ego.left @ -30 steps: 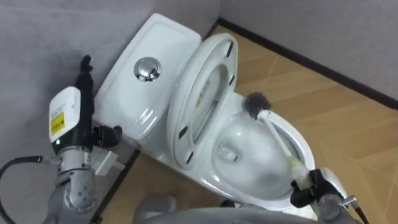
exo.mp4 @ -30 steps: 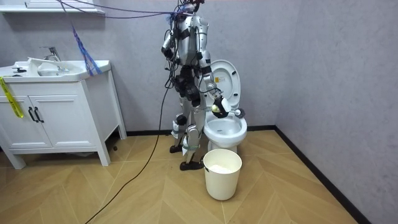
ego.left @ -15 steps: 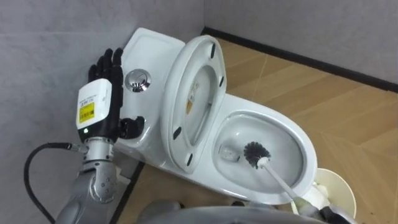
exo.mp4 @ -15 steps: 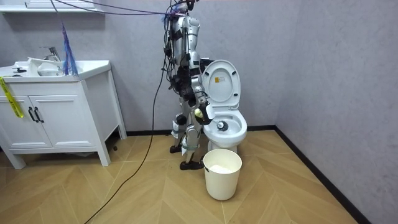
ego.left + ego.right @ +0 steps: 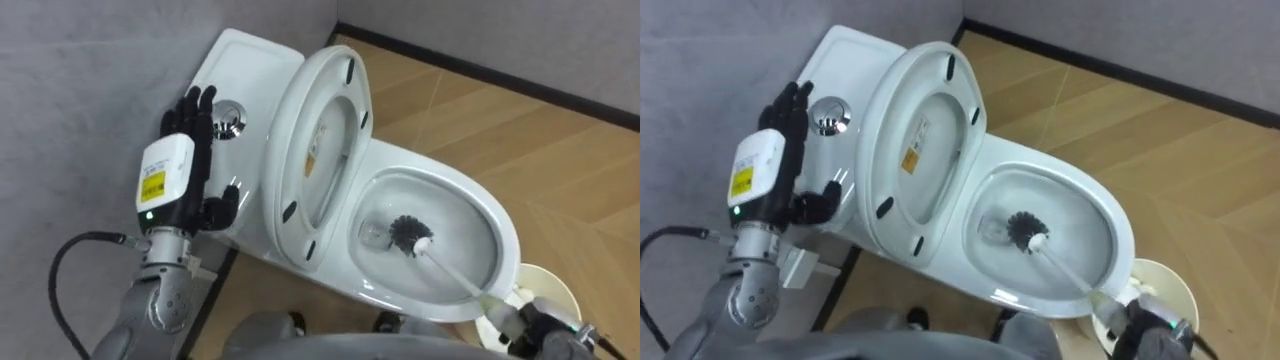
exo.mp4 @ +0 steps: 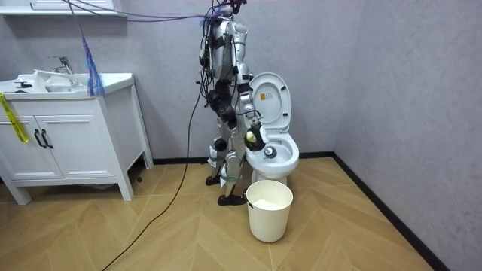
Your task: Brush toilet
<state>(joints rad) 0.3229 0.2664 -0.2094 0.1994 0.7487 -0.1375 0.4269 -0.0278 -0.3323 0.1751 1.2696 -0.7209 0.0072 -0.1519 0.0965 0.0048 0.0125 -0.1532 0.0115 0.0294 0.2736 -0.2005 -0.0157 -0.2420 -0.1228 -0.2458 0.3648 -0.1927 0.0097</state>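
The white toilet stands against the grey wall with its lid and seat (image 5: 322,150) raised. A toilet brush with a dark bristle head (image 5: 408,233) rests low inside the bowl (image 5: 462,222), near the drain. Its white handle (image 5: 452,276) slants down to the lower right into my right hand (image 5: 535,330), which is shut on it. My left hand (image 5: 187,160) hovers open, fingers straight, over the cistern beside the chrome flush button (image 5: 229,119). In the room view I stand at the toilet's side, at the room view's left of it, with my right hand (image 6: 251,136) at the bowl.
A cream waste bin (image 6: 269,209) stands on the wooden floor in front of the toilet; its rim (image 5: 550,283) lies just past the bowl's front. A white sink cabinet (image 6: 68,128) is at the room view's left. Grey walls close in behind and to the right.
The brush head has come off the bowl's far rim and down into the bowl. My left hand has moved up over the cistern towards the flush button. The eye view has shifted.
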